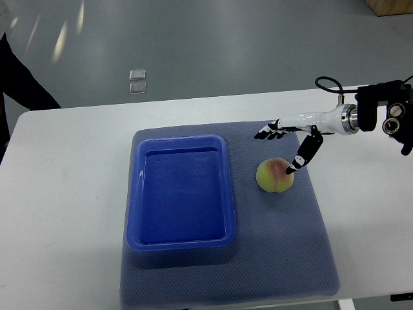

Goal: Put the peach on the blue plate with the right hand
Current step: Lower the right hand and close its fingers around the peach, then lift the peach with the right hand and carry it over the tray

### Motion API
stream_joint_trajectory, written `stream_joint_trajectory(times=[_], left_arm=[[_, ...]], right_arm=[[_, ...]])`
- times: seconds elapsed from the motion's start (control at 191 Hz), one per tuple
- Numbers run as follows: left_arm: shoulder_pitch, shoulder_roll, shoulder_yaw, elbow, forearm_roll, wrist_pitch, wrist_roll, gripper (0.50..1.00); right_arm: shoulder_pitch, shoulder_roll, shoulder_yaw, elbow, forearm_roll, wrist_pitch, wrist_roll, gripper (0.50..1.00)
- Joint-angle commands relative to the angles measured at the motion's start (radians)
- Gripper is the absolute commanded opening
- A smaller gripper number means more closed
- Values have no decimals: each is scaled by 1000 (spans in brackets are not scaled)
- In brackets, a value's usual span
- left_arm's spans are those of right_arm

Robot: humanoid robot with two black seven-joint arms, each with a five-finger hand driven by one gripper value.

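Starting nearest the camera, a grey-blue textured mat (pixel 284 258) covers the middle of a white table (pixel 58 213). On its left half sits a deep, rectangular blue plastic plate (pixel 182 239), more tray than dish, with nothing in it. Just to its right, apart from the rim and resting on the mat, lies the round yellow-green peach with a pink blush (pixel 275 175).

Beyond the peach, the white-and-black right hand (pixel 288 145) reaches in from the right edge. Its fingers (pixel 268 133) are spread and grasp nothing; the thumb angles down so that its black tip seems to touch the fruit's upper right side, though contact is hard to confirm. The left hand is out of sight.

The peach looks light, but round enough to roll and soft enough to bruise, with a skin that offers fair friction. I would judge the best hold to be across its widest middle, thumb opposing fingers, squeezed gently.
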Motion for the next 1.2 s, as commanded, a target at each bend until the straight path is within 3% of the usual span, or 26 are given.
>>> stream_joint_trajectory(times=[0.0,0.508,0.681,0.686,0.859,0.921,0.927,0.948,1.042,1.194], left_arm=[[0,0,0,0,0,0,2,1000],[0,0,0,0,0,2,0,1000],[0,0,0,1,0,2,2,1000],[0,0,0,1,0,3,0,1000],[0,0,0,1,0,5,0,1000],[0,0,0,1,0,6,0,1000],[0,0,0,1,0,6,0,1000],[0,0,0,1,0,6,1,1000],[0,0,0,1,0,6,2,1000],[0,0,0,1,0,8,0,1000]], right_arm=[[-30,6,1,-1,-11,-14,0,930],[-105,42,0,-12,-16,-126,5,921],[-116,58,-5,-14,-16,-146,6,883],[-122,58,-6,-14,-17,-149,6,860],[-130,59,-6,-12,-17,-157,8,725],[-130,59,-6,-12,-16,-157,8,719],[-127,55,-6,-11,-13,-155,8,675],[-124,49,-6,-8,-11,-155,8,656],[-116,41,-2,-1,-7,-152,9,652],[23,-42,9,60,47,-119,11,654]])
